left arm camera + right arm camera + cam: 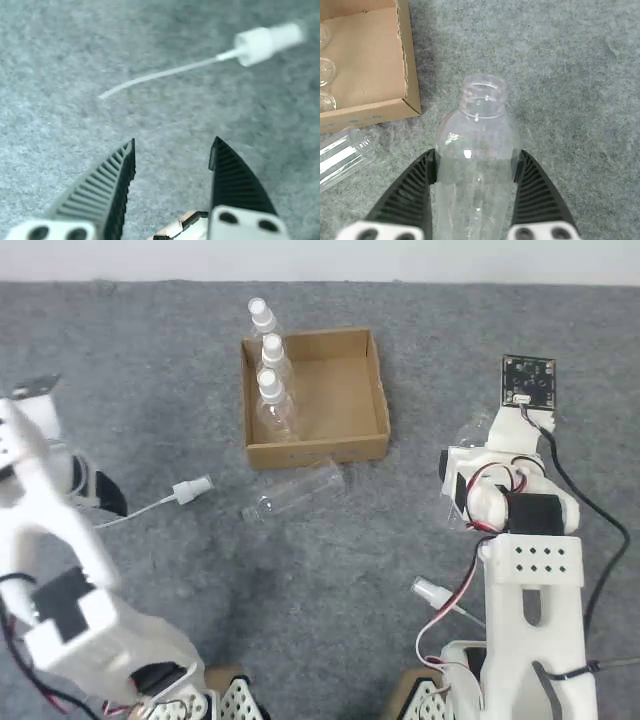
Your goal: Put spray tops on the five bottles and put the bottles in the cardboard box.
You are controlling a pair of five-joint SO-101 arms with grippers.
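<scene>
A cardboard box (340, 390) sits at the back middle of the grey carpet, with three capped bottles (273, 390) along its left wall. An uncapped clear bottle (295, 492) lies on its side just in front of the box. My right gripper (475, 167) is shut on another uncapped bottle (476, 135), its open neck pointing away from the wrist, right of the box (375, 60). My left gripper (172, 152) is open and holds nothing, a short way from a white spray top (265, 42) with a long thin tube that lies on the carpet (190, 490).
A second spray top (432, 592) lies by the right arm's base, near its red and white wires. The lying bottle (342, 155) rests close to the box's front corner. Open carpet stretches between the two arms.
</scene>
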